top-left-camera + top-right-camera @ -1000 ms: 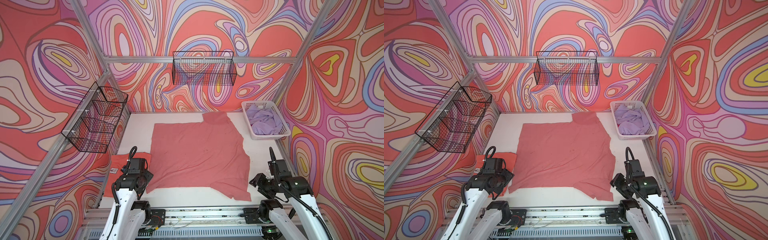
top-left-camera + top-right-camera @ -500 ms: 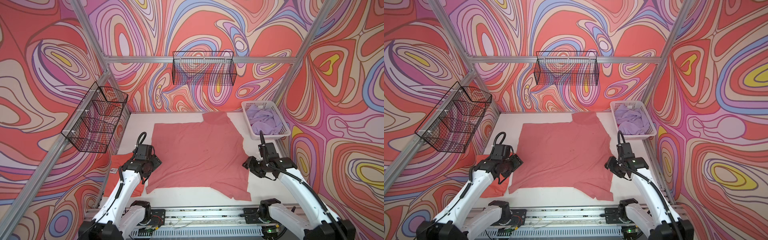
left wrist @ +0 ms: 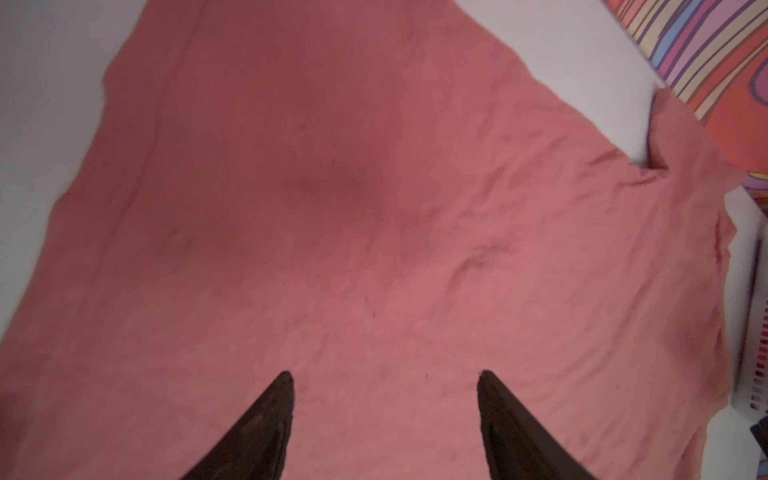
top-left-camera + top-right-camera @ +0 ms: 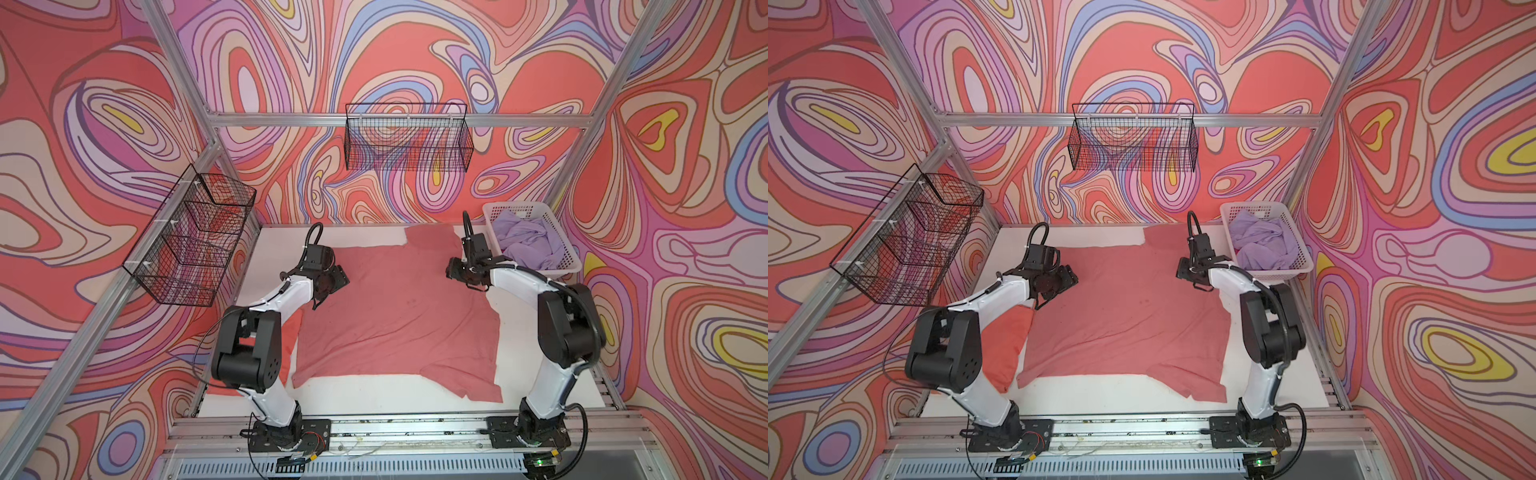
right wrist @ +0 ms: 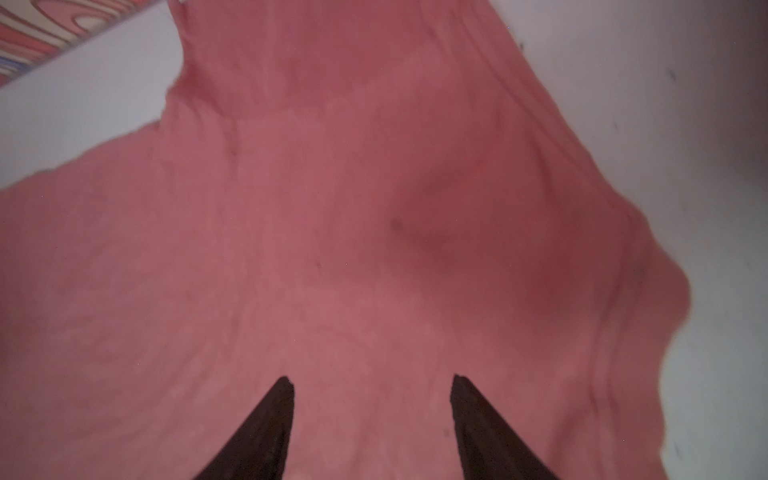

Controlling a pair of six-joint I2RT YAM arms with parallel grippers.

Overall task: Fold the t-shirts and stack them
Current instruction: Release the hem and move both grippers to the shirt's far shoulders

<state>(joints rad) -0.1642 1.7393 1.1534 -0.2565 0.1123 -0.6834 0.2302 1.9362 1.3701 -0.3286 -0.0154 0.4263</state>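
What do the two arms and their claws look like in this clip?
The left arm and right arm have white links with bulky black joints. A black cable loops above each wrist. The left claw and right claw each show two dark, tapered, pointed fingers.

The spread shirt [image 4: 395,324] lies between folded shirt [image 4: 1007,349] and basket [image 4: 515,205].
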